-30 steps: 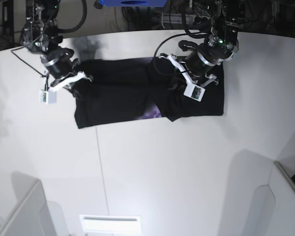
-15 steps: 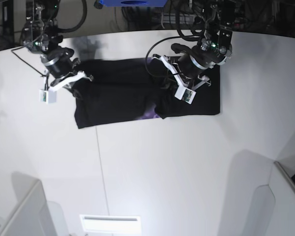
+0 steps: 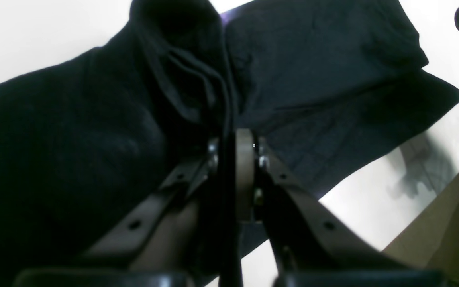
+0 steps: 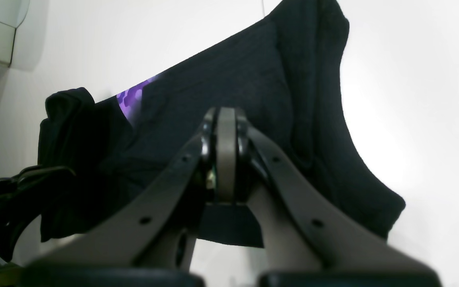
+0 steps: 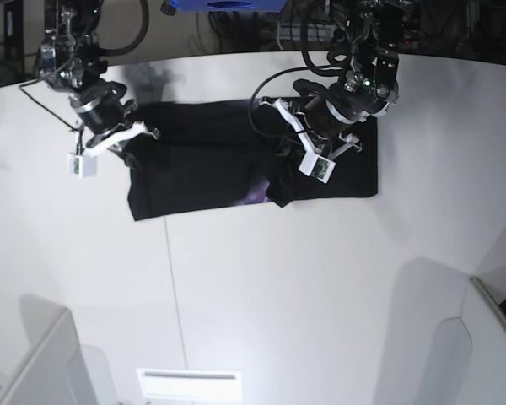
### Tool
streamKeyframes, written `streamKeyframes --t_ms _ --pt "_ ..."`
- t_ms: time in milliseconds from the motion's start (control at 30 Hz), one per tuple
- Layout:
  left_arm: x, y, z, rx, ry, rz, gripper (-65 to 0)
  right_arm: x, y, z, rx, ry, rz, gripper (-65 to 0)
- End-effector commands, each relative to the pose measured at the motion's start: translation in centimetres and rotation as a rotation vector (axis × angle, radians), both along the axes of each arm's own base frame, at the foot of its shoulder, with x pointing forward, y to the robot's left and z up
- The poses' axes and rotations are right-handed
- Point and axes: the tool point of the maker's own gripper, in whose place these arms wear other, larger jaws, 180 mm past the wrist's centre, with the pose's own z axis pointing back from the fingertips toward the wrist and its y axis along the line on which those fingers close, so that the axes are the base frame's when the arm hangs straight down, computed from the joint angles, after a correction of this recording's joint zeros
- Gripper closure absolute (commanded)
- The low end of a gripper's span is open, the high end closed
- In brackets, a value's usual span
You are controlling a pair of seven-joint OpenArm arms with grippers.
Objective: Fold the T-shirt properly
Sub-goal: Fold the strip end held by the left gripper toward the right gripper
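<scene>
The black T-shirt [image 5: 194, 169] lies spread across the far part of the white table, with a bit of purple print [image 5: 257, 196] showing at its near edge. My left gripper [image 5: 285, 145] is over the shirt's right half. The left wrist view shows this gripper [image 3: 231, 143] shut on a bunched fold of the T-shirt [image 3: 313, 79]. My right gripper [image 5: 139, 135] sits at the shirt's left edge. In the right wrist view this gripper [image 4: 225, 119] is shut with its pads pressed together above the T-shirt [image 4: 233, 79], and the print [image 4: 132, 97] shows to its left.
Grey bin walls stand at the near left [image 5: 34, 363] and near right [image 5: 489, 337] corners. A white slot [image 5: 190, 384] is at the front edge. A thin seam [image 5: 173, 287] runs down the table [image 5: 320, 278]. Cables and a blue object [image 5: 223, 4] lie beyond the far edge.
My left gripper has moved left and slightly nearer with the fold of cloth, pulling the shirt's right edge inward. The right arm has stayed where it was.
</scene>
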Motion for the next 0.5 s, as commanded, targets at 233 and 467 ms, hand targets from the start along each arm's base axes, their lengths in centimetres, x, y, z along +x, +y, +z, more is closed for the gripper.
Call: streamKeyframes --t_ms 233,467 --pt "0.5 -0.5 1.1 -0.025 -0.037 -0.005 -5.4 0.5 -0.3 0.9 -0.004 -0.038 -0.008 0.0" --pt "0.2 -1.8 1.4 -0.045 -0.039 -0.033 -43.6 0.5 -0.3 0.9 -0.004 -0.038 -0.008 0.0"
